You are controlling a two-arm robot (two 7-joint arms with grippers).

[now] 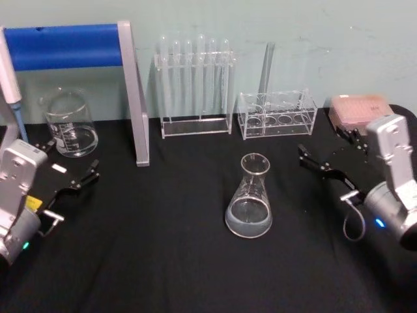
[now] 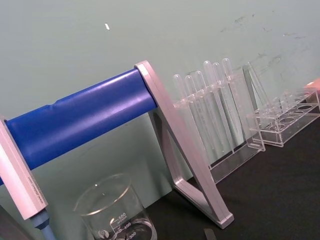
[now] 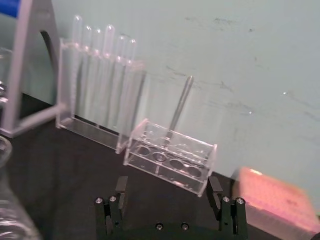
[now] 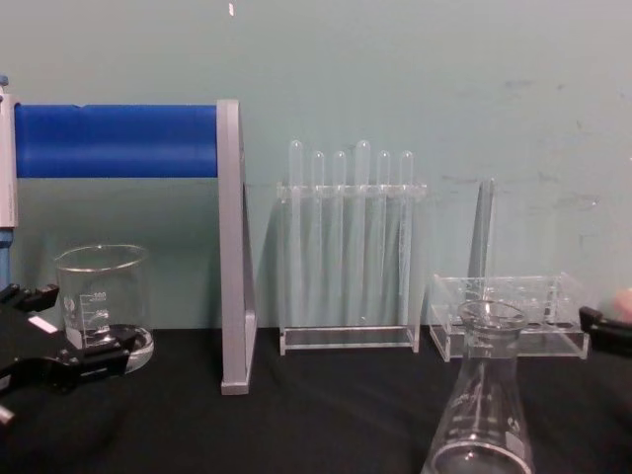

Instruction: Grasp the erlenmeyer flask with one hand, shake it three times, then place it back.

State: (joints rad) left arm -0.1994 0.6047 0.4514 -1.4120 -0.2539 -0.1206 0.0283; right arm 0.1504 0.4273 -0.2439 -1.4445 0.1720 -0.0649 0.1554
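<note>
Both sets of jaws stand spread apart with nothing between them. On the robot's right, the right gripper (image 1: 326, 160) hovers low over the black table (image 1: 163, 261), its two black fingers (image 3: 216, 192) parted wide and pointing toward the back wall. The erlenmeyer flask (image 1: 249, 197) stands upright on the cloth to the left of those jaws, near them but untouched, with a little clear liquid pooled in its wide base. From the chest, the flask (image 4: 485, 405) rises in the foreground with its flared rim level.

Ahead of the right jaws sits a low clear rack (image 1: 277, 114) holding one glass rod, and just to their right a pink box (image 1: 359, 109) lies at the table's edge. A taller test tube rack (image 1: 195, 88) stands further left along the wall.

The left gripper (image 1: 75, 171) rests at the robot's left, fingers likewise released. Just beyond its fingertips a beaker (image 1: 68, 124) stands upright, and to their right rises the grey leg of a stand (image 1: 133, 98) carrying a blue bar.
</note>
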